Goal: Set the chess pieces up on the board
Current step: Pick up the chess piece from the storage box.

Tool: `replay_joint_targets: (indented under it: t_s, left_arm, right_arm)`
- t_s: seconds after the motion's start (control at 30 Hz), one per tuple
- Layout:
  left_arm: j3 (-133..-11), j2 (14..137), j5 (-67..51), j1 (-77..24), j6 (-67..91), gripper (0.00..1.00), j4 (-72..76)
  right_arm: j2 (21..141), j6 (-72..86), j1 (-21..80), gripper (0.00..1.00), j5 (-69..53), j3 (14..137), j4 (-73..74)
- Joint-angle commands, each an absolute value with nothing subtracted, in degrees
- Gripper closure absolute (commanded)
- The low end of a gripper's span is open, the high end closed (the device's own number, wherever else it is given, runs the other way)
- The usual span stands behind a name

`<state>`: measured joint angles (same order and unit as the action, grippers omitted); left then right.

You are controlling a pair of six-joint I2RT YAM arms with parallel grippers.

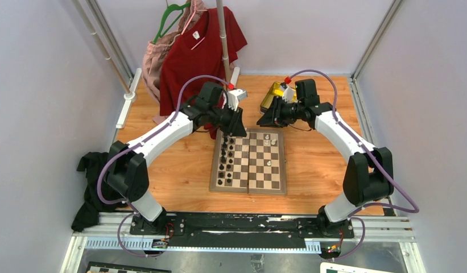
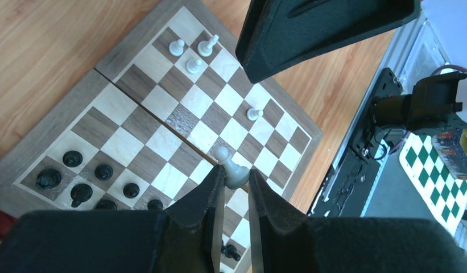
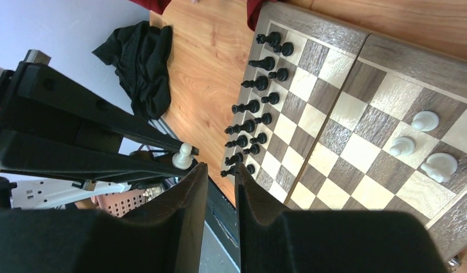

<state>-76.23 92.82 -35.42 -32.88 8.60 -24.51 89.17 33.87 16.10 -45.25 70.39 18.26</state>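
The board (image 1: 265,181) lies on the wooden tabletop (image 1: 174,165), its matte light and dark veneer squares split by a fold seam, and the near rows of its right half are bare. Black pieces (image 1: 224,162), small glossy turned shapes, fill the two files along its left edge. On its right half stand only a few white chess pieces (image 2: 192,65): one alone mid-board and three clustered in the far right corner. Over the board's far left corner the left hand (image 2: 235,179) is clenched on a smooth, round-headed white piece (image 2: 234,170), pinched low on its body. The piece's long axis is canted across the fingers rather than in line with them, its head poking out toward the board. Its home looks to be the right edge, across the board from that hand. The right hand (image 3: 219,170), fingers parted and holding nothing, hangs just beyond the board's far edge, nearer that side. Past it lies a shiny gold tin (image 1: 272,94).
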Motion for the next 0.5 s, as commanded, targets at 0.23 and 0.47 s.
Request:
replay_joint_targets:
  t_s: [0.23,0.47]
  left_arm:
    - [-81.7,97.0,-38.7,-34.8,3.5,1.00,-32.8]
    - [-83.8,98.9,-39.0,-35.9,2.5,1.00,-34.5]
  right_arm:
    - [86.1,34.8,15.8,0.72,-52.5,65.1,17.0]
    - [86.3,36.3,16.9,0.72,-54.6,63.7,14.4]
